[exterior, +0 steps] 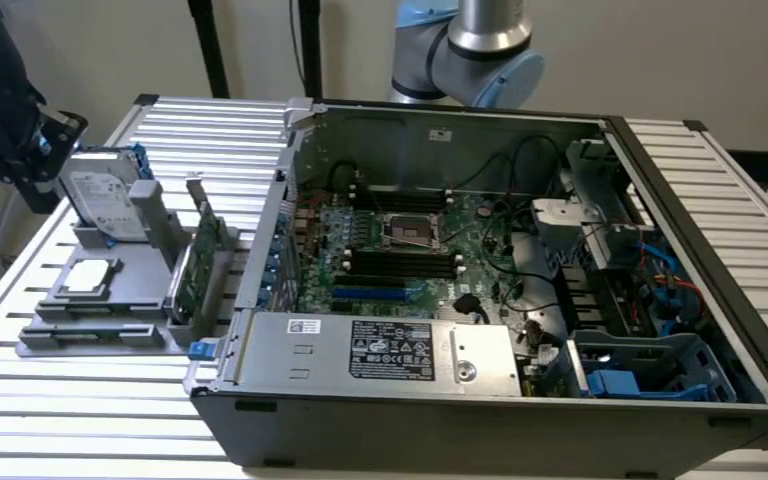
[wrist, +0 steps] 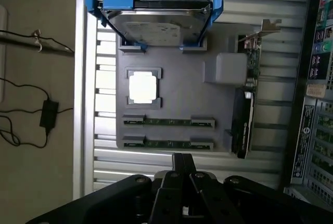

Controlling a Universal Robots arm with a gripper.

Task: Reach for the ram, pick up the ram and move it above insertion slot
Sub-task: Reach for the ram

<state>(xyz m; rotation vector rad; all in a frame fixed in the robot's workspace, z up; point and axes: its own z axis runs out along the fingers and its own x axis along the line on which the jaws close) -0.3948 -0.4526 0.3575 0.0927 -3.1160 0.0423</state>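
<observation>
Two ram sticks, thin green strips seen edge-on, lie in parallel slots of a grey fixture (wrist: 208, 104): one ram stick (wrist: 167, 122) and a second ram stick (wrist: 167, 144) beside it. My gripper (wrist: 182, 162) hangs above the fixture, off the side where the sticks lie and nearest the second one, touching nothing. Its black fingers (wrist: 177, 168) are pressed together and hold nothing. In the exterior view the gripper (exterior: 17, 140) is high at the exterior view's left, above the fixture (exterior: 97, 325). The black memory slots (exterior: 387, 263) lie on the motherboard inside the open case.
The fixture also carries a hard drive in a blue caddy (wrist: 156, 18), a square silver processor (wrist: 142, 87) and an upright green expansion card with a metal bracket (wrist: 244, 120). The open computer case (exterior: 491, 300) stands on the slatted metal table (exterior: 77, 420), right of the fixture.
</observation>
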